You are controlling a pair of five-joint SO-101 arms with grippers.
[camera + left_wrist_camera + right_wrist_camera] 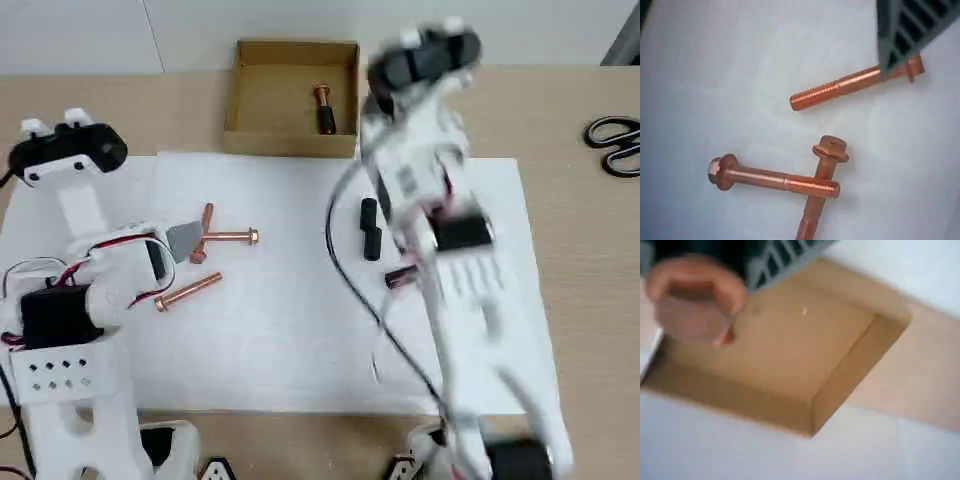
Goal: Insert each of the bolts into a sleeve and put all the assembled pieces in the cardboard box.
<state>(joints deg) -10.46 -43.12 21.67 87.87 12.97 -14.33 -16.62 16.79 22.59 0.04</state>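
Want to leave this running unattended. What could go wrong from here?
1. Two bolts lie crossed on the sheet; lifting one could drag or roll the other.
2. The sleeves lie right beside the right arm and its cable; a swing could knock them away.
3. The copper piece, blurred in the right wrist view, looks near the box wall; released there, it could land outside.
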